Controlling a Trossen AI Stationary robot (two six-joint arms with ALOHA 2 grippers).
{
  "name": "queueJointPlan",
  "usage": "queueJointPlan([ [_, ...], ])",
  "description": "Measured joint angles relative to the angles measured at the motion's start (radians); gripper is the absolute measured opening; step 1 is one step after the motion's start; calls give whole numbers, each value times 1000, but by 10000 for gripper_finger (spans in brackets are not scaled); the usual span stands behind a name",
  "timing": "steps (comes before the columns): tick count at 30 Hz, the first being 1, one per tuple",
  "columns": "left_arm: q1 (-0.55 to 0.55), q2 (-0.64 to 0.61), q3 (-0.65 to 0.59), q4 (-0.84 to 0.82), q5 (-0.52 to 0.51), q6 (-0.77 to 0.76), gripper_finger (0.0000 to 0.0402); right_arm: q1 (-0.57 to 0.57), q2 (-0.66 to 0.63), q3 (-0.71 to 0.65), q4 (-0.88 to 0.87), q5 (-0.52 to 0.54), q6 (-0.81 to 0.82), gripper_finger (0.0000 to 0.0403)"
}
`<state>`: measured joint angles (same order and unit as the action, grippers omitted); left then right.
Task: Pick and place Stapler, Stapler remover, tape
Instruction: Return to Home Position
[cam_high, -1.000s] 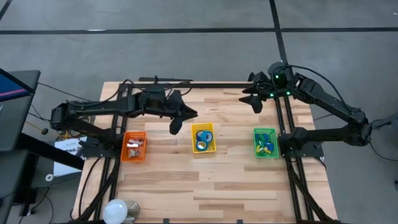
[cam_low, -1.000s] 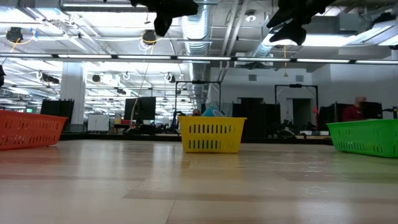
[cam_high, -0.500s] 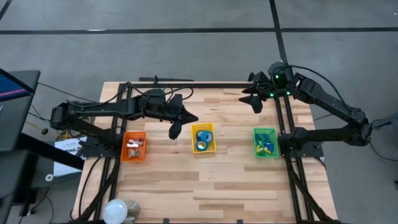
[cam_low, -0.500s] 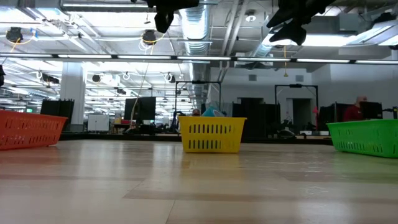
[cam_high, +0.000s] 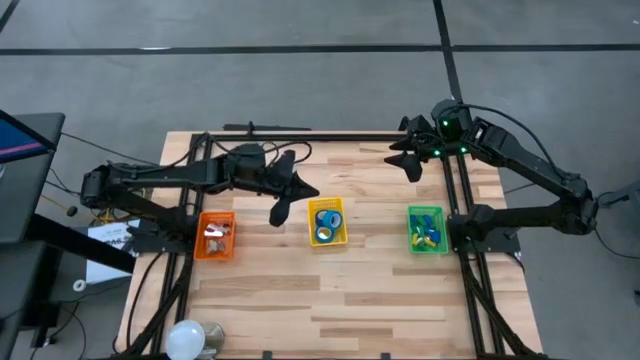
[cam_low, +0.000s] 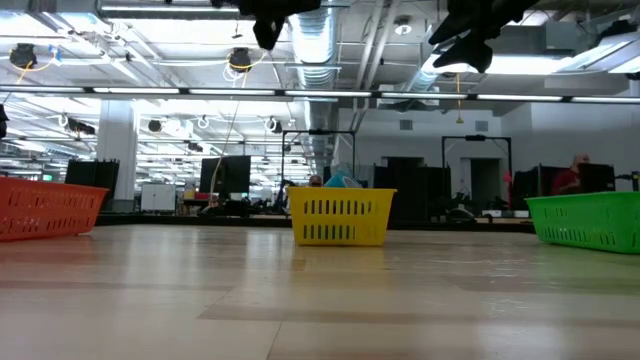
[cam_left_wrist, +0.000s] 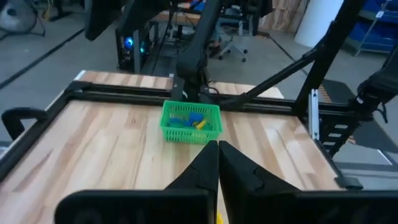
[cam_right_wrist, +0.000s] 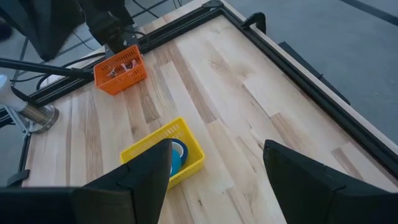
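Blue tape rolls (cam_high: 326, 222) lie in a yellow basket (cam_high: 341, 237) at mid-table. An orange basket (cam_high: 201, 246) on the left holds small brown and white pieces. A green basket (cam_high: 441, 244) on the right holds small blue and yellow blocky pieces. Which of these are the stapler and stapler remover I cannot tell. My left gripper (cam_high: 310, 187) hangs shut and empty high above the table, just left of the yellow basket. My right gripper (cam_high: 395, 158) hangs open and empty above the table's far right part.
Black frame rails (cam_high: 300, 137) run along the table's far edge and down both sides. A white lamp-like dome (cam_high: 188, 338) sits at the near left corner. Bare wood lies between the baskets and across the near half.
My left gripper has rolled a little about the line it points along, staying high beside the yellow basket. The baskets and my right arm have kept still.
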<state>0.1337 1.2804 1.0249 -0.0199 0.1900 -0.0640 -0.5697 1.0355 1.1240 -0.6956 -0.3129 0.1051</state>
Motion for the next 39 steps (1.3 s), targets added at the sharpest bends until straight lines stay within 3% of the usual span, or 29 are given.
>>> queueJointPlan([
  [5, 0, -79, -198, 206, 5, -42, 2, 0, 0, 0, 0, 0, 0, 244],
  [12, -9, -299, -512, 383, 6, -24, 2, 0, 0, 0, 0, 0, 0, 244],
  [22, -93, -583, -822, 490, 8, 7, 2, 0, 0, 0, 0, 0, 0, 244],
  [28, -136, -733, -951, 498, 7, 5, 2, 0, 0, 0, 0, 0, 0, 244],
  [39, -201, -898, -1021, 463, 6, 27, 2, 0, 0, 0, 0, 0, 0, 244],
])
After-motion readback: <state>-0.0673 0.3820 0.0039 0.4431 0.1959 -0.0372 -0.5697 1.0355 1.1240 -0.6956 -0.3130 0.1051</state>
